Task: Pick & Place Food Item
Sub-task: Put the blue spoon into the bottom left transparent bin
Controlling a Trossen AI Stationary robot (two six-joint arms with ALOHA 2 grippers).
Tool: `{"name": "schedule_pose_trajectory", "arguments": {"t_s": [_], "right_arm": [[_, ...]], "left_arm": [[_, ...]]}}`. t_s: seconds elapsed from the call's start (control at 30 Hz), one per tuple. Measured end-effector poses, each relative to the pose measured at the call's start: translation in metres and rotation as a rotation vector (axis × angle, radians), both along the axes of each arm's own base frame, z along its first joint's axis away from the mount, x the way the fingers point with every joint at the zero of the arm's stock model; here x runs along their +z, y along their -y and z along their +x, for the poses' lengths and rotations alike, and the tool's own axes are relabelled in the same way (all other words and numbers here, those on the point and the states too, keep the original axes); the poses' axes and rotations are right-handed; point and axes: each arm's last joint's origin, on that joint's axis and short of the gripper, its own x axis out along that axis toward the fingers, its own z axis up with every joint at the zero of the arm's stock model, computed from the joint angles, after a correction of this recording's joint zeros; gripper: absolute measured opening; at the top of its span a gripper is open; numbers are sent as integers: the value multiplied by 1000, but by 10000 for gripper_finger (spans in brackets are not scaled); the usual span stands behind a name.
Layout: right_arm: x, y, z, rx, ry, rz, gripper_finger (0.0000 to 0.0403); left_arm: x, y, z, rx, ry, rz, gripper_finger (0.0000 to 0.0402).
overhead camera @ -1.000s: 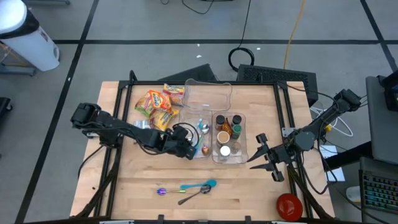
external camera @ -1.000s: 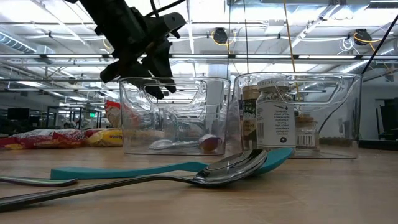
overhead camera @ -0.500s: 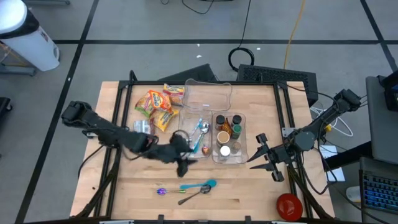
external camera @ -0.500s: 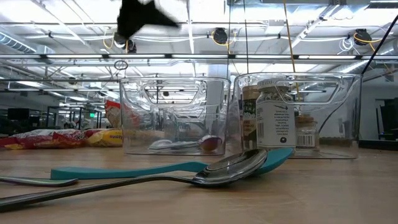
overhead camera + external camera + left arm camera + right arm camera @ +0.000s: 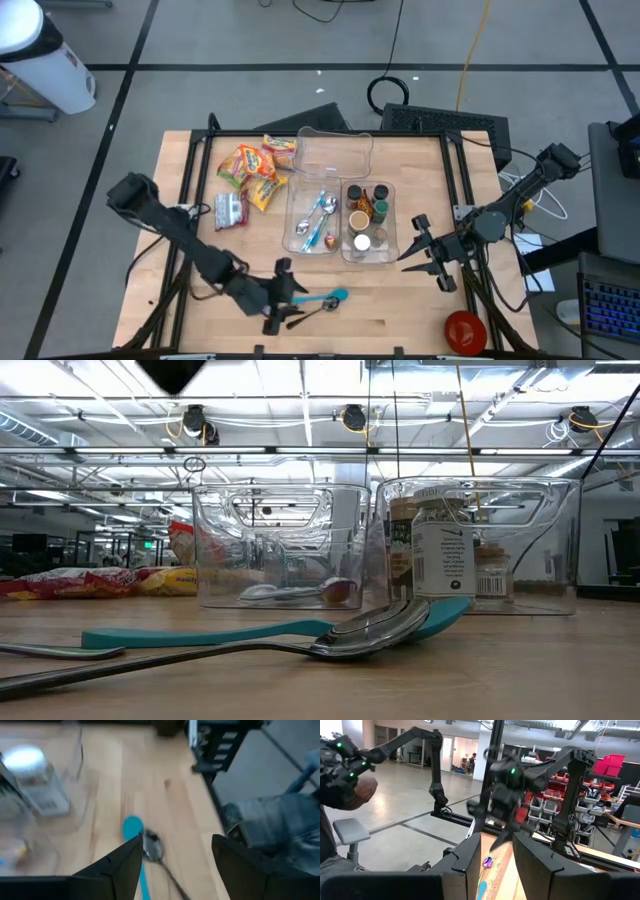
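While the left gripper (image 5: 279, 303) hangs above the front of the table (image 5: 420, 310), its two fingers are spread and hold nothing. Just under it lie the teal spoon (image 5: 322, 298) and the metal spoon (image 5: 314, 311), their bowls overlapping, with a small purple-headed utensil (image 5: 260, 308) just beside them. In the left wrist view the teal bowl and the metal bowl show between the fingers.

I judge that the step in hand is the approach to one of these utensils (the task names a food item, but the snack packets (image 5: 252, 165) lie well apart, at the back left corner). To do it well, the gripper should come straight down on a handle, away from the place where the two spoons touch, so only one is lifted. The fingers should stand across the handle, not along it. The likely goal is the clear bin (image 5: 292, 240) with cutlery, beside the bin of jars (image 5: 369, 219).

The right gripper (image 5: 428, 262) waits at the right edge, its fingers apart and empty.
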Motion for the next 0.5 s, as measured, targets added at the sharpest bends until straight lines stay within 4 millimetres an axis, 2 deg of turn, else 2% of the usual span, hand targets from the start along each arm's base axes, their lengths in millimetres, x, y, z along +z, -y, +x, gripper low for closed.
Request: {"name": "schedule_pose_trajectory", "arguments": {"t_s": [0.2,0.5], "right_arm": [[0,0,0,0,0,-2,105],[0,0,0,0,-1,-1,105]], "left_arm": [[-40,10,21,4,-160,-49,246],[-85,16,29,17,-402,88,246]]}}
